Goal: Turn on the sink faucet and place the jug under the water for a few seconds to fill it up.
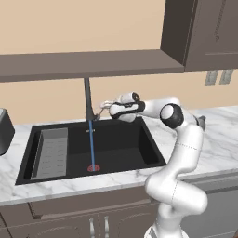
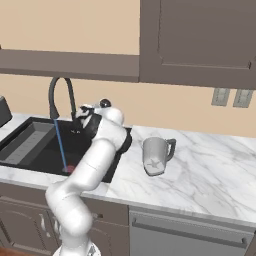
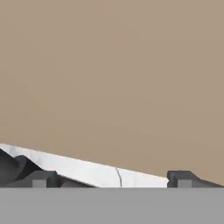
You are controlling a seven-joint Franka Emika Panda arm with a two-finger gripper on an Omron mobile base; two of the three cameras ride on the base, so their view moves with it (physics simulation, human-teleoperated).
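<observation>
I can read no text, label, brand or number anywhere; the only mark is a pale star on the jug point(image 2: 156, 156)

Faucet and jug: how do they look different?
The sink faucet is tall, thin and nearly black; the jug is short, wide and pale grey. The faucet stands behind the sink pouring water; the jug sits dry on the counter. Only the jug is untouched.

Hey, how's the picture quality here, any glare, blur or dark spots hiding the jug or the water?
Right base view: flat, even light, the jug sharp on the counter, no glare. Left base view: the water reads clearly against the dark sink. Hand view: soft, mostly plain wall, fingertips cropped low.
</observation>
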